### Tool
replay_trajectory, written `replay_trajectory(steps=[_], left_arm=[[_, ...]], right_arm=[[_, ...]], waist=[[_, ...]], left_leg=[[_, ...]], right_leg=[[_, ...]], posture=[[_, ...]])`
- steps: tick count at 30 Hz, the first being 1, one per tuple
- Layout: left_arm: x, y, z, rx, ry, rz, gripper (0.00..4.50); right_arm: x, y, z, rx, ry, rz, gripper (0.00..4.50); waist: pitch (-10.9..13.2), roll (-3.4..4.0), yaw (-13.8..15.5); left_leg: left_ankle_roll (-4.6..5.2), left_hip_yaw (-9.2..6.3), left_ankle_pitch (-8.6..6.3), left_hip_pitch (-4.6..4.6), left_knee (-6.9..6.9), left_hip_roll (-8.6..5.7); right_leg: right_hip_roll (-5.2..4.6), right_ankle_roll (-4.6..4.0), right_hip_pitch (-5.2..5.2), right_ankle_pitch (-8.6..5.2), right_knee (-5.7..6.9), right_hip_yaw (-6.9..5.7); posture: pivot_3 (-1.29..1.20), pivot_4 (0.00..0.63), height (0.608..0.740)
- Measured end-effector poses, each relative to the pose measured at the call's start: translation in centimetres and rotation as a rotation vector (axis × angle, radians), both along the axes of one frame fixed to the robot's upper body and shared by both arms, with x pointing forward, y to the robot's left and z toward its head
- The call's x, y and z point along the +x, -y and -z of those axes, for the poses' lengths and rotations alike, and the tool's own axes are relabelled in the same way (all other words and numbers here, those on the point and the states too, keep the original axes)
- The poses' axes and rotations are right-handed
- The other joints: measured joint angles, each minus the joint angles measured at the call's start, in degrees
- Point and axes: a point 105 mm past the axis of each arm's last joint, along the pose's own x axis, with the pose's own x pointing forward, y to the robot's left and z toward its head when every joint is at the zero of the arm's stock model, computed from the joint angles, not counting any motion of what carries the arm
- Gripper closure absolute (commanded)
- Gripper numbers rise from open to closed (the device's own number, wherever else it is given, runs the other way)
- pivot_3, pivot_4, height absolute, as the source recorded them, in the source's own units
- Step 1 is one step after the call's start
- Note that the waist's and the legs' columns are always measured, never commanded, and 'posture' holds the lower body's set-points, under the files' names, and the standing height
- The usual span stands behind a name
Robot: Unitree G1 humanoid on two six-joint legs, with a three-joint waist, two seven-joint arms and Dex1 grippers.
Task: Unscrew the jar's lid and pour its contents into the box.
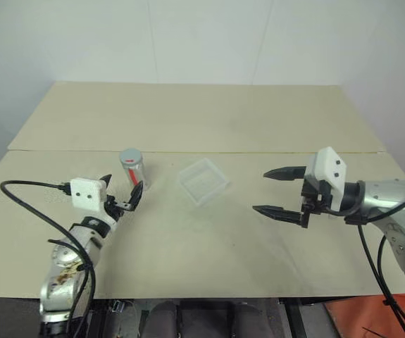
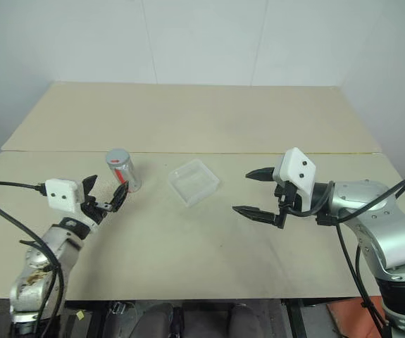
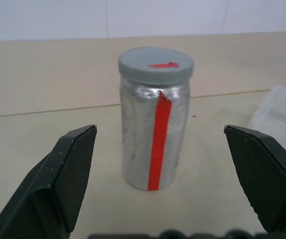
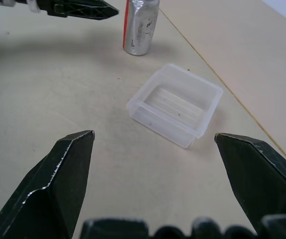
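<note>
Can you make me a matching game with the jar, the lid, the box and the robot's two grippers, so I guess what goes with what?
Things:
1. jar
2. lid
3. box
4. left gripper
5. right gripper

States:
A. clear plastic, empty
B. grey, screwed on top
C. open, right by the jar
D. silver with a red stripe
E. open, beside the box

Pairs: 1-D, 2-B, 3-A, 4-C, 5-E
</note>
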Motion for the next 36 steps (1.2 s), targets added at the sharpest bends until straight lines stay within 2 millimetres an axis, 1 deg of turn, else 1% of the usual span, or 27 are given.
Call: replay_trajectory(steps=[4,11,17,26,31,36], left_arm=[[0.6,0.3,-0.2,-0.015,0.027,-0.063,0.04],[1.9,1.8,0.6,-0.023,0.011,-0.075,0.04],[3.2,1.3,0.8,-0.003,0.014,-0.148,0.04],[4.7,2.4,1.2,-0.036,0.039,-0.173,0.04],[6.0,2.5,1.1,-0.036,0.063,-0.188,0.04],[6.5,2.5,1.5,-0.044,0.062,-0.197,0.04]], right_arm=[[0.0,0.0,0.0,0.000,0.001,-0.001,0.00],[-0.1,-0.2,-0.2,-0.001,0.012,-0.006,0.00],[-0.2,-0.4,-0.4,-0.004,0.022,-0.015,0.00],[-0.4,-0.6,-0.6,-0.006,0.031,-0.025,0.00],[-0.5,-0.7,-0.6,-0.008,0.036,-0.029,0.00],[-0.5,-0.7,-0.7,-0.007,0.039,-0.026,0.00]], waist=[[0.0,0.00,0.0],[0.0,-0.01,0.0],[0.0,-0.01,0.0],[0.0,-0.02,0.1],[0.0,-0.02,0.1],[0.0,-0.03,0.1]], left_leg=[[0.01,0.00,0.00,0.00,0.00,-0.01],[0.01,-0.02,0.00,-0.02,0.02,-0.02],[0.01,-0.02,0.00,-0.03,0.02,-0.02],[0.01,-0.03,-0.01,-0.05,0.05,-0.03],[0.02,-0.03,-0.01,-0.06,0.04,-0.03],[0.02,-0.03,-0.01,-0.06,0.04,-0.02]], right_leg=[[-0.01,0.00,0.01,0.00,0.00,0.01],[-0.01,0.01,0.00,0.00,-0.01,-0.01],[-0.01,0.01,0.00,0.01,-0.01,-0.01],[-0.02,0.02,0.01,0.01,-0.01,-0.03],[-0.01,0.03,0.01,0.02,-0.02,-0.04],[-0.02,0.03,0.00,0.02,-0.02,-0.06]], posture=[[0.00,0.150,0.740],[0.00,0.150,0.740],[0.00,0.150,0.740],[0.00,0.150,0.740],[0.00,0.150,0.740],[0.00,0.150,0.740]])
